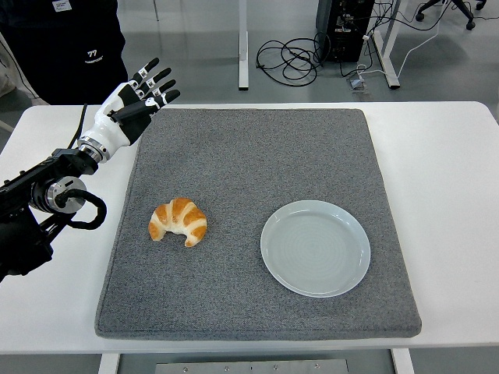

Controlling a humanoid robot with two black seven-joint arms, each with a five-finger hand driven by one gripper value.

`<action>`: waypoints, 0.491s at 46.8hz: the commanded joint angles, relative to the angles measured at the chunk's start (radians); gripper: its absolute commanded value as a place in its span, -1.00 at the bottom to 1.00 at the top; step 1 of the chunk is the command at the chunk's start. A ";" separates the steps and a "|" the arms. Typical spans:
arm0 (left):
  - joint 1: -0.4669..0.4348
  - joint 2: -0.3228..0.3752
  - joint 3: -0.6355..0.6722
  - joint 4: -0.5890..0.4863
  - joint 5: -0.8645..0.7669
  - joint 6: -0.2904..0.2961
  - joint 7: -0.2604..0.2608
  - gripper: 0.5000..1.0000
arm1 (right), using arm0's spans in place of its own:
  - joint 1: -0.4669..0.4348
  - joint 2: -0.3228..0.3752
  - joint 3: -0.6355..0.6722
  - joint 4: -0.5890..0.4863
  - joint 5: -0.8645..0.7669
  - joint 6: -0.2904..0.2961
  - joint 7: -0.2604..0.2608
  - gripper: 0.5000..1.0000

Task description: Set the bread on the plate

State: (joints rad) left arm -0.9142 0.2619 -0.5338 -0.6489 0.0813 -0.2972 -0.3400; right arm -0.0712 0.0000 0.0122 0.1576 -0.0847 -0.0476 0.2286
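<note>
A golden croissant [178, 221] lies on the grey mat [257, 156], left of centre. A pale blue plate [315, 248] rests on the mat to its right, with nothing on it. My left hand [139, 101] hovers over the mat's far left corner, well beyond the croissant. Its fingers [160, 86] are spread and point to the upper right, holding nothing. The black left arm comes in from the left edge. My right arm does not show.
The mat covers most of the white table [444, 171]. A person in dark clothes [70, 47] stands at the top left behind the table. Cables and desk legs lie on the floor beyond.
</note>
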 commanded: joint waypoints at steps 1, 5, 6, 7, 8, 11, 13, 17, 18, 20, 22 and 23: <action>0.000 -0.003 0.000 0.000 0.000 0.001 -0.002 0.85 | 0.001 0.000 0.000 0.000 0.000 0.000 0.000 1.00; 0.000 -0.003 0.000 0.000 0.000 0.001 -0.004 0.85 | 0.001 0.000 0.000 0.000 0.000 0.000 0.000 1.00; 0.000 -0.003 0.000 0.000 0.000 0.001 -0.002 0.85 | 0.001 0.000 0.000 0.000 0.000 0.000 0.000 1.00; 0.000 -0.003 0.000 0.000 0.000 0.001 -0.001 0.85 | 0.001 0.000 0.000 0.000 0.000 0.000 0.000 1.00; 0.000 -0.003 0.000 0.000 0.000 0.001 0.001 0.85 | 0.001 0.000 0.000 0.000 0.000 0.000 0.000 1.00; 0.000 -0.003 0.000 0.000 0.000 0.001 0.002 0.85 | 0.001 0.000 0.000 0.000 0.000 0.000 0.000 1.00; 0.000 -0.003 0.000 0.000 0.000 0.001 0.001 0.85 | 0.001 0.000 0.000 0.000 0.000 0.000 0.000 1.00; 0.000 -0.003 0.000 0.000 0.000 0.001 -0.001 0.85 | 0.001 0.000 0.000 0.000 0.000 0.000 0.000 1.00; 0.000 -0.004 0.000 0.000 0.000 0.001 -0.001 0.85 | -0.001 0.000 0.000 0.000 0.000 0.000 0.000 1.00; 0.000 -0.004 0.000 0.000 0.000 0.001 -0.001 0.85 | -0.001 0.000 0.000 0.000 0.000 0.000 0.000 1.00; 0.000 -0.004 0.000 0.000 0.000 0.001 -0.001 0.85 | 0.001 0.000 0.000 0.000 0.000 0.000 0.000 1.00; 0.000 -0.004 0.000 0.000 0.000 0.001 -0.001 0.85 | 0.001 0.000 0.000 0.000 0.000 0.000 0.000 1.00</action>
State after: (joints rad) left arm -0.9142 0.2578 -0.5338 -0.6489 0.0813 -0.2961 -0.3400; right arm -0.0710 0.0000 0.0122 0.1581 -0.0843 -0.0476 0.2286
